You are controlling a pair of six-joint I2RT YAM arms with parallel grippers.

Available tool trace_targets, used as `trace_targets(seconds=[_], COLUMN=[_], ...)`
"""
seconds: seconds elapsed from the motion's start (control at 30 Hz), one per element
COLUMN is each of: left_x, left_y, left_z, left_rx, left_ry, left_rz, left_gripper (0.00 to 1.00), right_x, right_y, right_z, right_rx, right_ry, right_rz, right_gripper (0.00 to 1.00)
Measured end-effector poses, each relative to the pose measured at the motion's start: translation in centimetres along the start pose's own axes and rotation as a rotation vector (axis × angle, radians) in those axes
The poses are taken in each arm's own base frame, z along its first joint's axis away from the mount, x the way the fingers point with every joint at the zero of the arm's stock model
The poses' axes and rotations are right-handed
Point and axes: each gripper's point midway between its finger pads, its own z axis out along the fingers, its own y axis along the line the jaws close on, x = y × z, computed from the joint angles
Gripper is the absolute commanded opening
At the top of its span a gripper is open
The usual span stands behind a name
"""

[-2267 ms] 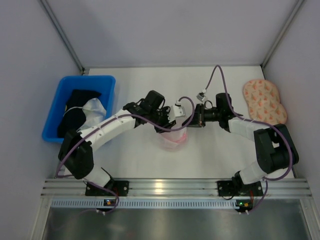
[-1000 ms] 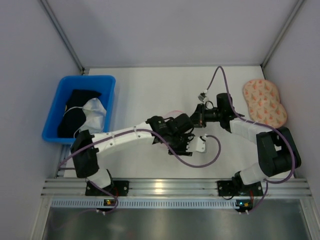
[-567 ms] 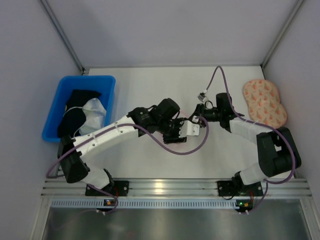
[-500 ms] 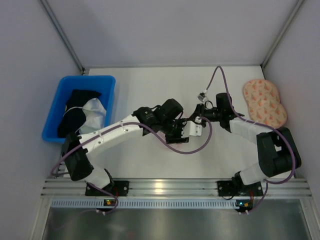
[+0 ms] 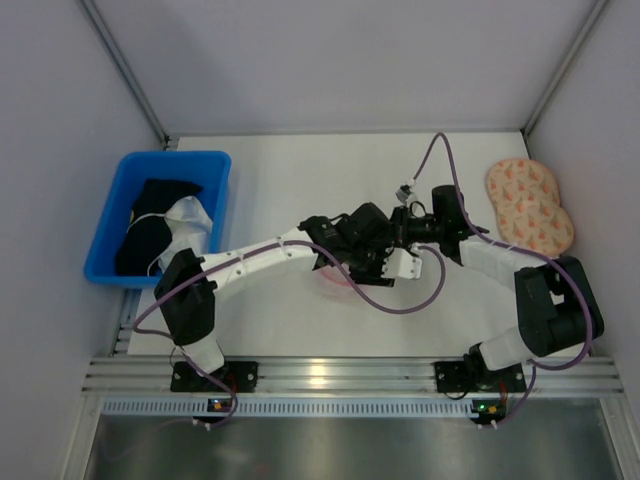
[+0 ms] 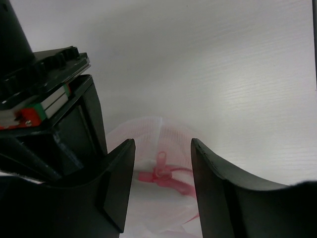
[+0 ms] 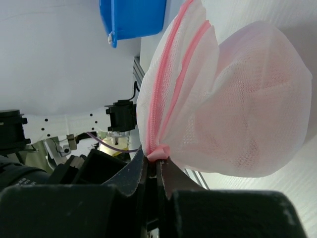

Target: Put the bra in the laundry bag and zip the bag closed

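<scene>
The laundry bag point(image 7: 237, 94), white mesh with pink zipper edging, hangs bulging in the right wrist view. Soft pink fabric, the bra point(image 7: 257, 124), shows faintly through its mesh. My right gripper point(image 7: 153, 161) is shut on the pink end tab of the zipper edging. In the left wrist view my left gripper point(image 6: 162, 146) is open just above the bag point(image 6: 148, 134), with the pink zipper pull point(image 6: 161, 168) between its fingers, untouched. From above, the left gripper point(image 5: 378, 256) covers most of the bag point(image 5: 334, 281); the right gripper point(image 5: 398, 233) is close beside it.
A blue bin point(image 5: 120, 215) with black and white garments stands at the left. A peach orange-speckled two-lobed item point(image 5: 530, 203) lies at the far right. The left arm's purple cable point(image 5: 415, 295) loops in front of the bag.
My left arm has swung away and back over the bag and now sits a little further right, hiding it from above. The right gripper has kept its hold in the same place.
</scene>
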Motion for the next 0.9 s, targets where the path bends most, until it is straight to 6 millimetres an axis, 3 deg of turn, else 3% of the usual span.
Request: trace_targets(seconds=[0.27, 0.4, 0.53, 0.67, 0.8, 0.9], left_x=[0.4, 0.9, 1.5, 1.5, 0.1, -0.5], left_y=[-0.4, -2.0, -4.7, -6.6, -6.7, -6.1], left_z=[0.7, -0.1, -2.0, -4.7, -7.7, -8.5], left_rx=[-0.004, 0.043, 0.115, 0.149, 0.112, 0.068], left_ry=[0.029, 0.054, 0.082, 0.059, -0.008, -0.037], left_rz=[0.024, 0.002, -0.02, -0.015, 0.016, 0.048], left_gripper=[0.5, 0.47, 0.4, 0.42, 0.44, 0.45], right_x=[-0.2, -0.2, -0.6, -0.9, -0.7, -0.6], right_y=[0.2, 0.4, 1.0, 1.2, 0.9, 0.8], right_z=[0.1, 0.0, 0.0, 0.0, -0.1, -0.1], right_rx=[-0.005, -0.001, -0.005, -0.005, 0.005, 0.009], right_ry=[-0.006, 0.0, 0.003, 0.002, 0.008, 0.011], right_rz=[0.011, -0.007, -0.039, -0.07, -0.075, -0.076], right_gripper=[0.0, 0.0, 0.0, 0.0, 0.0, 0.0])
